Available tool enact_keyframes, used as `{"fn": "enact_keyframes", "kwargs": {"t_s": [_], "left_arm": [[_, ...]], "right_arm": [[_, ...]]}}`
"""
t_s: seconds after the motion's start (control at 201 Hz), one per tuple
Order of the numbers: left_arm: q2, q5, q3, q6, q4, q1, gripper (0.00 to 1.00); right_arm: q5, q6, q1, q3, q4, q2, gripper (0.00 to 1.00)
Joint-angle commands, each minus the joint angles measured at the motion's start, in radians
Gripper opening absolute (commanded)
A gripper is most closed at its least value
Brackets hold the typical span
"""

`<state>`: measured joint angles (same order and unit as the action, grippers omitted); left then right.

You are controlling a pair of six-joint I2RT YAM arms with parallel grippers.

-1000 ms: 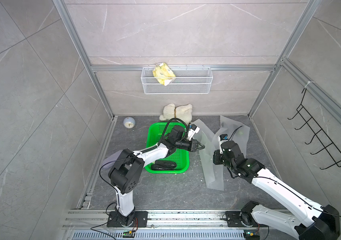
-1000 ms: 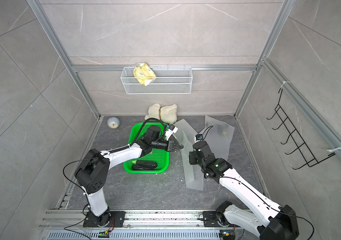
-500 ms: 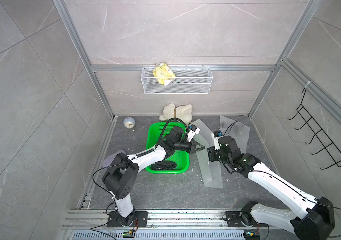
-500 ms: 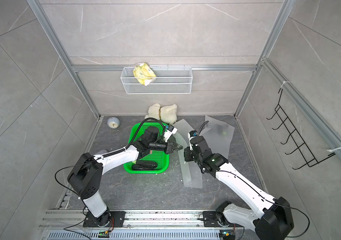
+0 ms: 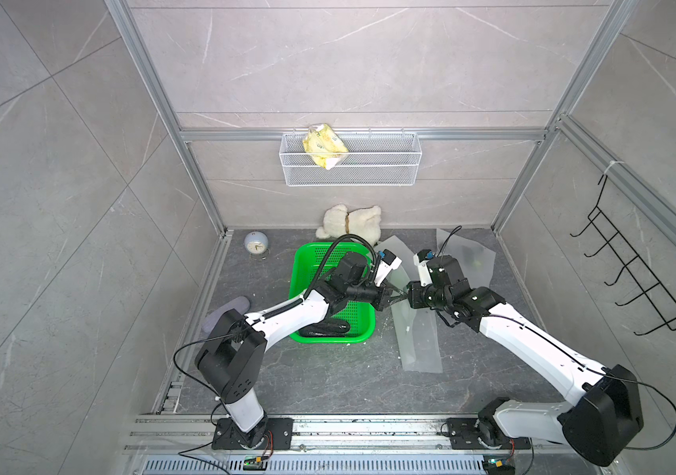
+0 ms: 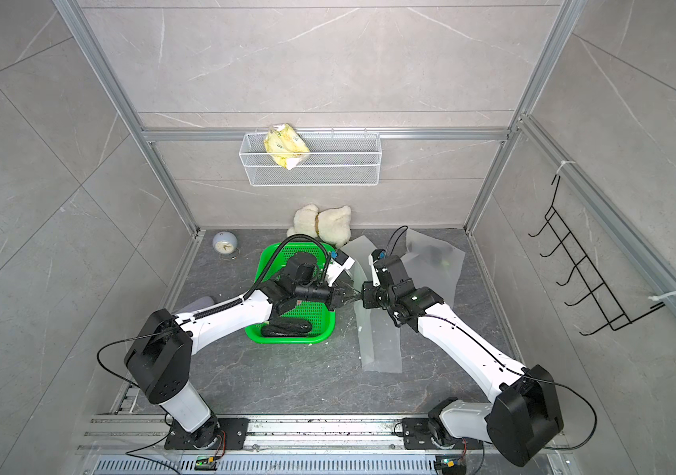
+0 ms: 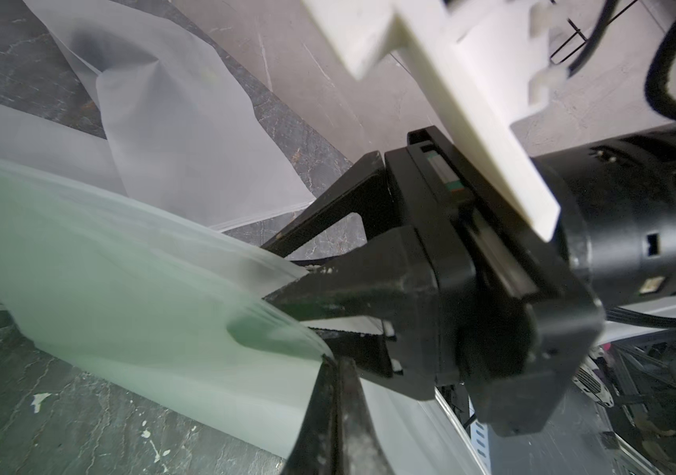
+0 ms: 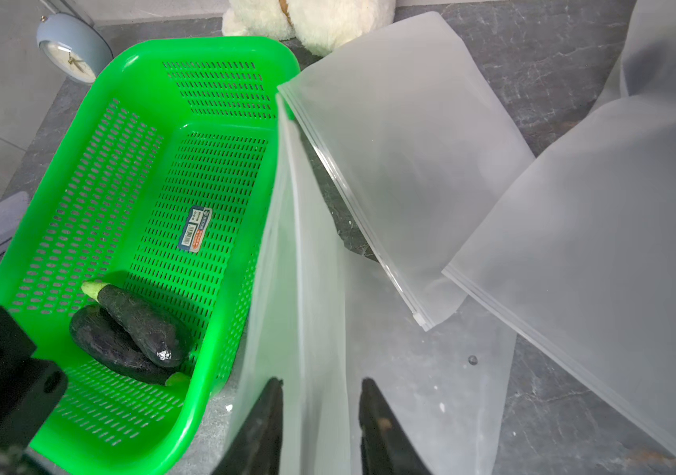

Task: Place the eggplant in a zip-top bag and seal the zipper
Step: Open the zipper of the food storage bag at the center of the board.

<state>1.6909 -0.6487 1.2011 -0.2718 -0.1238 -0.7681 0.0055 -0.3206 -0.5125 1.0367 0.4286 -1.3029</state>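
Two dark eggplants (image 8: 142, 320) lie at the near end of the green basket (image 8: 204, 41), also seen in both top views (image 5: 326, 329) (image 6: 286, 329). A frosted zip-top bag (image 5: 418, 345) (image 6: 381, 349) lies right of the basket with its far edge lifted. My left gripper (image 5: 393, 297) (image 7: 330, 360) is shut on that lifted bag edge (image 7: 122, 296). My right gripper (image 5: 405, 296) (image 8: 319, 382) faces it closely, open, its fingers standing on either side of the bag's edge (image 8: 307, 288) without pinching it.
Two more frosted bags (image 8: 410, 164) (image 8: 616, 246) lie behind and to the right. A plush toy (image 5: 348, 222) and a small clock (image 5: 256, 244) sit by the back wall, a grey cloth (image 5: 227, 312) at the left. A wire shelf (image 5: 350, 164) hangs above.
My right gripper went from shut to open and moved left and back, up to the left gripper. The left gripper kept its hold on the bag edge.
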Motion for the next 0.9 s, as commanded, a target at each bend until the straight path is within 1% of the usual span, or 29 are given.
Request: {"fn": "enact_keyframes", "kwargs": {"t_s": [0.0,0.119,0.184,0.373,0.632,0.782,0.896], "left_arm": [[-0.042,0.069,0.006,0.034,0.025,-0.006,0.0],[-0.055,0.148,0.001,0.025,0.044,-0.005,0.0],[-0.062,0.192,-0.002,0.019,0.061,-0.005,0.0],[-0.083,0.305,-0.022,-0.013,0.087,-0.003,0.0],[-0.162,0.467,-0.066,-0.022,0.147,0.0,0.0],[-0.207,0.486,-0.081,-0.033,0.122,-0.001,0.0],[-0.228,0.483,-0.065,-0.022,0.121,0.0,0.0]], "right_arm": [[0.006,-0.006,0.002,0.024,0.05,-0.002,0.22],[0.069,0.003,0.003,0.014,0.069,0.026,0.06],[0.097,0.008,0.003,0.013,0.084,0.034,0.03],[0.11,0.017,0.014,0.013,0.093,0.039,0.01],[0.139,0.02,0.021,0.03,0.09,0.038,0.0],[0.102,0.027,0.022,0.071,0.085,0.02,0.0],[0.087,0.052,0.02,0.142,0.11,-0.005,0.0]]}}
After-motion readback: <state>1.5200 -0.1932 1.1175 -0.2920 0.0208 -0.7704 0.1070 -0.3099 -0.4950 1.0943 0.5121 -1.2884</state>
